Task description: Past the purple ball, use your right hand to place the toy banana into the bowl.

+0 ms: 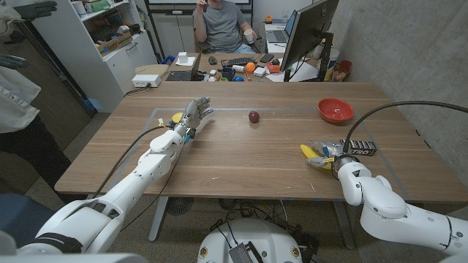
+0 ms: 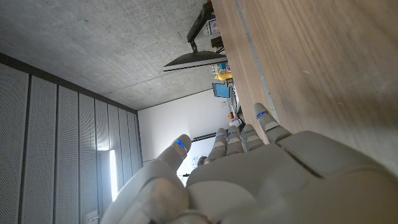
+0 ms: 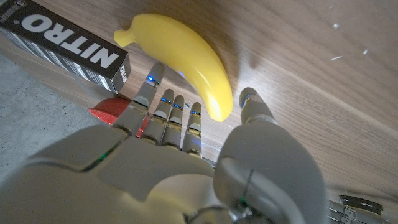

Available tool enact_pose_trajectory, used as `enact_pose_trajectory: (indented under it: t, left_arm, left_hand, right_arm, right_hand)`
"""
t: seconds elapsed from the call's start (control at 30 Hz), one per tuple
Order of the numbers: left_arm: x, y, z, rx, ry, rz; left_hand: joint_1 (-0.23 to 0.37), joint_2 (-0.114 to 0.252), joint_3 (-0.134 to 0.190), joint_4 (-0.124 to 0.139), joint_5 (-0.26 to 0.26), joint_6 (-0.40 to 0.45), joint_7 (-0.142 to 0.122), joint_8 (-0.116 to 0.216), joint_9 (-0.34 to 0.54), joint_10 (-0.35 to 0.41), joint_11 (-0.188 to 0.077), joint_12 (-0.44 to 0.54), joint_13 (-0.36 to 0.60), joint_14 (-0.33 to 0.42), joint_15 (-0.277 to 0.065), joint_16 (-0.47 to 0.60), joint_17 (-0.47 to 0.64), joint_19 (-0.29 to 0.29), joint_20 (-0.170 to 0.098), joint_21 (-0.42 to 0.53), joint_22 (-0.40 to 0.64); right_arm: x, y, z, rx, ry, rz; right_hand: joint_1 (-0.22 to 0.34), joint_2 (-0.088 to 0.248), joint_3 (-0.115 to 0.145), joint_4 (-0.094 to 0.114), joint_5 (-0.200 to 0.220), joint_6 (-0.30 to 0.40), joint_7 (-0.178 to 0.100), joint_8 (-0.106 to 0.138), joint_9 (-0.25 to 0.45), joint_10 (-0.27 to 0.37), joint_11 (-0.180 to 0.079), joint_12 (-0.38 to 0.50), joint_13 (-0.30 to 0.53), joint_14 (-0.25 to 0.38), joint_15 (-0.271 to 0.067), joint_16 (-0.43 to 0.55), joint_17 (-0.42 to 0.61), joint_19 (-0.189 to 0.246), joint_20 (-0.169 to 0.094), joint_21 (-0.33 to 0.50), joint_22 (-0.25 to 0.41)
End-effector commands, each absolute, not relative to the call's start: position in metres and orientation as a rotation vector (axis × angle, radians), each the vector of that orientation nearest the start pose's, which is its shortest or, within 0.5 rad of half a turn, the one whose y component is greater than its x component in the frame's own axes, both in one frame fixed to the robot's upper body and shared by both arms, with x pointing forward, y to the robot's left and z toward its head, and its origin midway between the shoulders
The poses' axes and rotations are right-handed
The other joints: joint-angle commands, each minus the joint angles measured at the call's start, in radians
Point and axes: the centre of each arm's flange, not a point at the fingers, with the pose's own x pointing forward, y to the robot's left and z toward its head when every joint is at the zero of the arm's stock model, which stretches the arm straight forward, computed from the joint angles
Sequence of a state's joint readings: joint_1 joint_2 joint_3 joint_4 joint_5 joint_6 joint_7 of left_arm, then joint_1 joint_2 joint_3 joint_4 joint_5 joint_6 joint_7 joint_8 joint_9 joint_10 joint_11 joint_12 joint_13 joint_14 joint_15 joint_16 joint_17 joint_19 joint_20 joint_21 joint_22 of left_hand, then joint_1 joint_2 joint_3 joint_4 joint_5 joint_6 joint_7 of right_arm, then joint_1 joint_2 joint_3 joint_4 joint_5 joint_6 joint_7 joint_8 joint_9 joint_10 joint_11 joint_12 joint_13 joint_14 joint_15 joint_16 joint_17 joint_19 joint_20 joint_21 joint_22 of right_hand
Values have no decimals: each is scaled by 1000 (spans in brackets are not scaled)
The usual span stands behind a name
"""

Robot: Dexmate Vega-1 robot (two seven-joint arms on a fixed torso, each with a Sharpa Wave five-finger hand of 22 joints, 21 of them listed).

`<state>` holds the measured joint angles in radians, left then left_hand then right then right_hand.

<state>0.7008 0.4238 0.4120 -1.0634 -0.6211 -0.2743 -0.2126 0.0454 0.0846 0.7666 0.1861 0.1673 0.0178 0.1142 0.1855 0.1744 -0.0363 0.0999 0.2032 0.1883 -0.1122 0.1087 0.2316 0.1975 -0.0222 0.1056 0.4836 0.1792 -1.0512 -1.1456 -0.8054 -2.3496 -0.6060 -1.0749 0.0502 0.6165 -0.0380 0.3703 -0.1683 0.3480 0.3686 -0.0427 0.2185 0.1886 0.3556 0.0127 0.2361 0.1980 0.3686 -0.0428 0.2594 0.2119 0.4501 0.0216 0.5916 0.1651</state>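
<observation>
Open path: bare table [image 1: 241, 157] between banana [image 1: 311, 155] and bowl [image 1: 335, 110].
Obstacle: black box [image 1: 360, 147] beside banana.

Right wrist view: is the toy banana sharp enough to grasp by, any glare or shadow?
Right wrist view: toy banana sharp, soft sheen, the right robot hand shading the wood by its tip. Head view: banana small, partly hidden by that robot hand.

table [image 1: 241, 157]: wooden; a taped rectangle is being seen marked on its top
ball [image 1: 254, 117]: lying near the middle, toward the far side
bowl [image 1: 335, 110]: red, sitting at the far right, well apart from the ball
banana [image 1: 311, 155]: yellow, lying on the wood near the right edge
box [image 1: 361, 148]: black, lettered NITRO, lying just beside the banana
yellow toy [image 1: 176, 117]: partly being hidden at the far left
</observation>
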Motion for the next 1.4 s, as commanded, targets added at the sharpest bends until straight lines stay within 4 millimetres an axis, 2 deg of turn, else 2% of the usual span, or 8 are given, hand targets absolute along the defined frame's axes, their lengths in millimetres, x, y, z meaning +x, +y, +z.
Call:
enact_pose_trajectory:
  t: [0.03, 0.2, 0.33, 0.53, 0.7, 0.93, 1.07, 1.4]
  left_arm:
    - [689, 267, -32, 1, -519, -332]
    - [689, 268, -33, 0, -520, -330]
    - [688, 268, -33, -2, -519, -331]
    - [688, 270, -33, -2, -519, -329]
    - [688, 270, -33, -3, -521, -328]
    - [688, 271, -33, -4, -521, -330]
    - [688, 271, -33, -2, -521, -331]
    - [690, 270, -34, -1, -516, -334]
  left_hand:
    - [-12, 106, -1, 2, 3, 0, 5, -3, 4, 3, 6, -3, 2, 0, 3, -4, 2, 8, 4, -7, 2]
    - [-13, 104, -3, 2, 3, 0, 4, -3, 4, 3, 5, -3, 2, 0, 3, -4, 3, 8, 4, -9, 2]
    - [-14, 102, -4, 3, 3, 0, 4, -3, 4, 3, 5, -3, 2, -1, 3, -4, 3, 9, 4, -10, 2]
    - [-16, 101, -6, 3, 3, 1, 4, -2, 4, 2, 4, -3, 2, -1, 3, -5, 3, 9, 4, -11, 2]
    - [-17, 100, -8, 4, 2, 0, 3, -2, 4, 2, 4, -4, 2, -1, 3, -5, 3, 9, 3, -12, 2]
    - [-19, 99, -10, 4, 3, 0, 2, -2, 4, 2, 4, -4, 2, -1, 3, -5, 4, 9, 3, -13, 2]
    - [-20, 99, -11, 4, 3, 0, 3, -2, 4, 2, 5, -4, 2, -1, 3, -5, 4, 9, 4, -14, 2]
    - [-21, 100, -13, 4, 3, 0, 2, -2, 4, 2, 4, -4, 2, -2, 2, -6, 4, 10, 3, -17, 2]
  right_arm:
    - [483, -263, -110, -1590, -45, -164]
    - [483, -262, -109, -1596, -47, -173]
    - [482, -261, -108, -1601, -47, -184]
    - [483, -260, -108, -1609, -35, -189]
    - [484, -259, -107, -1609, -28, -190]
    - [486, -259, -105, -1586, -9, -170]
    - [487, -259, -104, -1576, -17, -168]
    - [484, -261, -90, -1566, -73, -192]
  right_hand:
    - [45, 9, 14, -6, 13, 31, -9, 8, 1, 17, -7, 5, 5, 12, -18, 9, 9, 29, 7, 3, 6]
    - [136, 16, 30, -13, 24, 84, -15, 17, 1, 49, -23, 12, 6, 34, -33, 14, 14, 68, 9, 1, 6]
    - [206, 30, 33, -6, 29, 148, -9, 29, 3, 96, -26, 26, 8, 87, -57, 38, 28, 138, -3, 14, 8]
    - [328, 77, 9, 2, 12, 220, -11, 27, 7, 177, -37, 60, 18, 282, -117, 162, 119, 319, -61, 78, 17]
    - [486, 130, -36, -5, -32, 258, -26, 6, 13, 229, -56, 90, 48, 474, -158, 387, 321, 437, -132, 175, 35]
    - [635, 176, -92, 6, -94, 327, -22, -3, 28, 367, -72, 171, 109, 580, -177, 616, 532, 509, -222, 327, 71]
    - [679, 193, -100, 9, -114, 385, 0, 5, 34, 436, -62, 232, 146, 626, -179, 646, 559, 532, -237, 384, 81]
    - [696, 212, -107, 30, -134, 440, 23, 7, 41, 474, -43, 292, 194, 666, -178, 642, 558, 543, -238, 442, 84]
